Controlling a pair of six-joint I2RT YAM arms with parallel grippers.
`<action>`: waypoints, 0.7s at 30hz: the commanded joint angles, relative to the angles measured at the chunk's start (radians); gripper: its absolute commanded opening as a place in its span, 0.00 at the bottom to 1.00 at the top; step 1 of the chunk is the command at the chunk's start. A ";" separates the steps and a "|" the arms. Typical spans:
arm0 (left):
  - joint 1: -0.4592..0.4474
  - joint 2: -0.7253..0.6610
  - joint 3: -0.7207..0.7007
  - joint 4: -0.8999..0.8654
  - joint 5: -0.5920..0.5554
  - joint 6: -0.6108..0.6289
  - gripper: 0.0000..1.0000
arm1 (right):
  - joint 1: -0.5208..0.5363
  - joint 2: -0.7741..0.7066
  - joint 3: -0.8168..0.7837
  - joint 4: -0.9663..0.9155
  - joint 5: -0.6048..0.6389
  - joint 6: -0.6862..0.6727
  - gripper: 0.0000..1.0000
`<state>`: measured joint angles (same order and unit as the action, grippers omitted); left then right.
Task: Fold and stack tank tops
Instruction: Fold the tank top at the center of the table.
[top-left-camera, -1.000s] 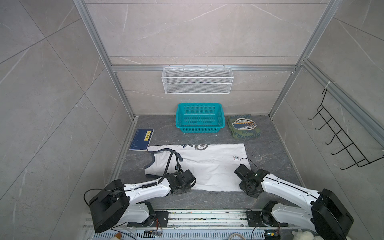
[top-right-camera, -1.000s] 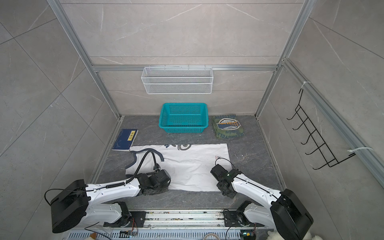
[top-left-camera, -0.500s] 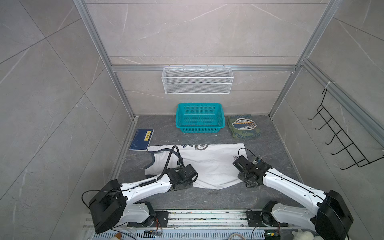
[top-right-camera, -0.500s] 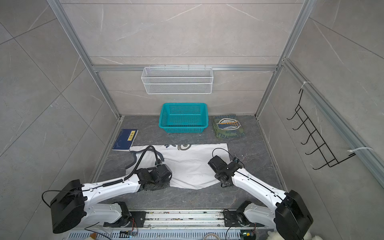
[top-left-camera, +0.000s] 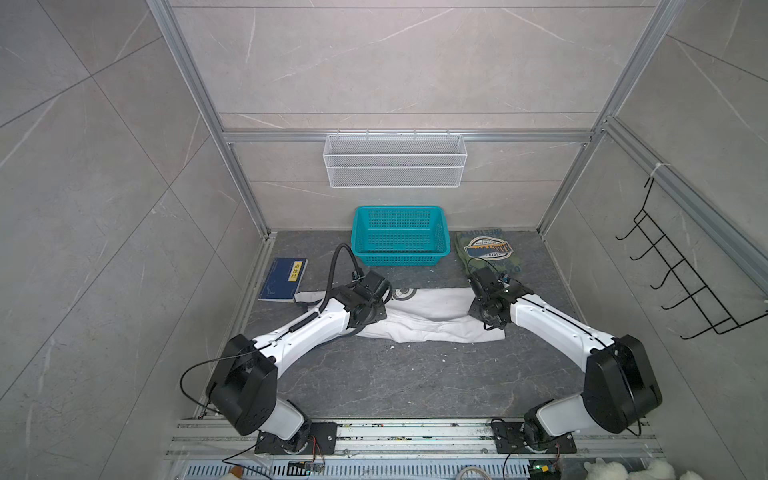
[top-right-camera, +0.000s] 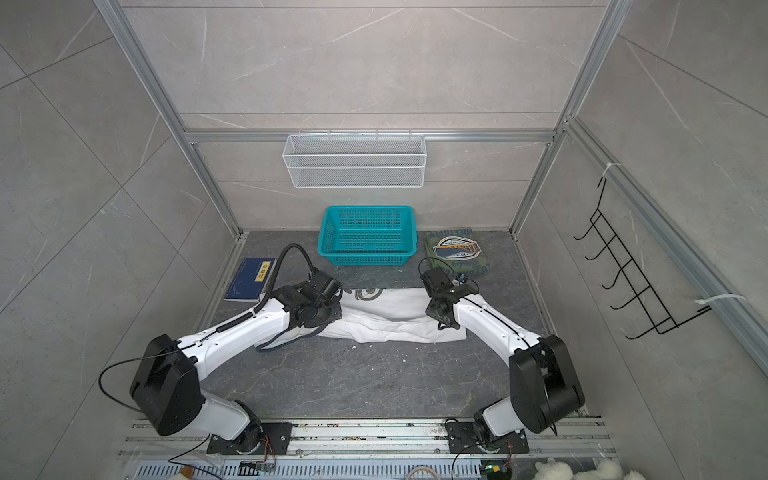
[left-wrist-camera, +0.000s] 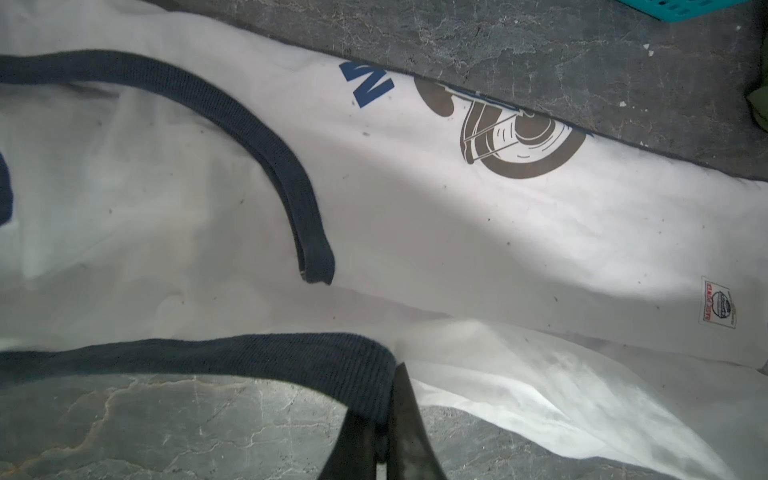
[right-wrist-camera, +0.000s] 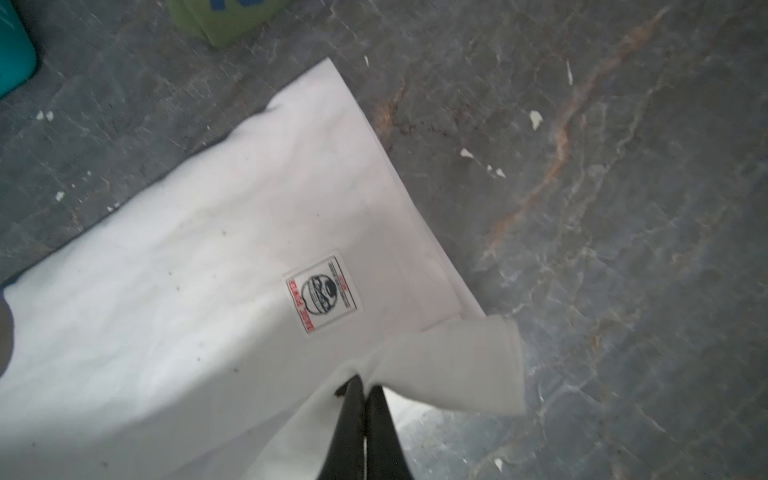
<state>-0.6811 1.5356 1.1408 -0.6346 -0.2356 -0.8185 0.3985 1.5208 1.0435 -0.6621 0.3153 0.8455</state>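
**White tank top pinched at both ends**

The white tank top (top-left-camera: 428, 318) is seen stretched crosswise on the grey surface (top-left-camera: 395, 374), partly doubled over, in front of the teal basket (top-left-camera: 399, 237). The left claw (left-wrist-camera: 382, 399) is closed on the dark armhole trim (left-wrist-camera: 249, 357). The right claw (right-wrist-camera: 365, 384) is closed on a lifted white corner at the hem end, near a small sewn label (right-wrist-camera: 322, 293). The olive green tank top (top-left-camera: 486, 249) is laid folded at the back, just beside the basket, badge print upward. A blue book (top-left-camera: 283, 279) is seen just beside the shirt's strap end.
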 joint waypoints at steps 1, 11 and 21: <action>0.026 0.064 0.064 -0.039 -0.006 0.062 0.00 | -0.029 0.068 0.071 0.085 -0.043 -0.097 0.00; 0.105 0.234 0.140 0.000 0.030 0.073 0.00 | -0.073 0.220 0.170 0.130 -0.062 -0.135 0.00; 0.162 0.341 0.227 -0.001 0.060 0.120 0.27 | -0.087 0.269 0.190 0.123 -0.047 -0.126 0.33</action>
<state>-0.5415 1.8614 1.3220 -0.6262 -0.1871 -0.7395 0.3138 1.7767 1.2091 -0.5293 0.2543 0.7231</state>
